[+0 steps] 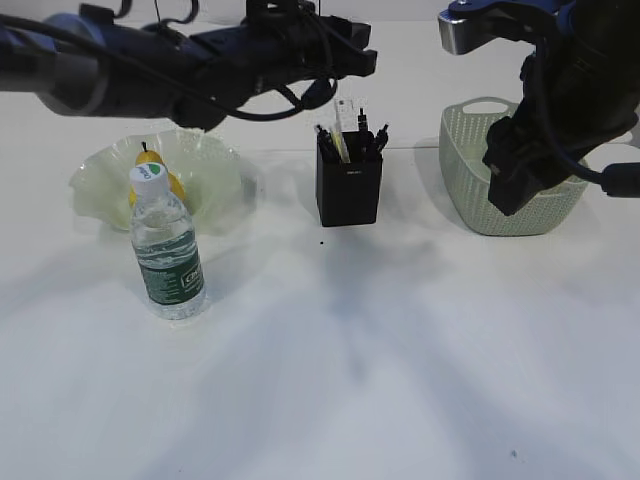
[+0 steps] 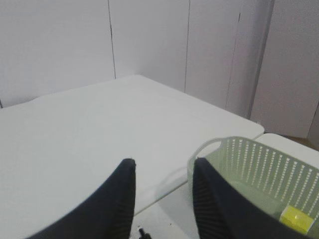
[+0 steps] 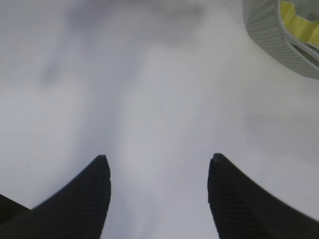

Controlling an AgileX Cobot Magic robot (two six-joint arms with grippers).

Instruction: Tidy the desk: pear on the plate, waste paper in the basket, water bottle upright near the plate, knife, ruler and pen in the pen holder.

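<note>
The yellow pear lies in the ruffled green plate at the left. Just in front of the plate, the water bottle stands upright. The black pen holder holds the clear ruler and several dark stick-like items; I cannot tell the knife from the pen. The yellow waste paper lies inside the basket. My left gripper hangs open and empty above the pen holder. My right gripper is open and empty over bare desk, beside the basket.
The left arm stretches across the back from the left to above the pen holder. The right arm stands over the basket at the right. The desk's far edge runs behind the basket, with a wall beyond.
</note>
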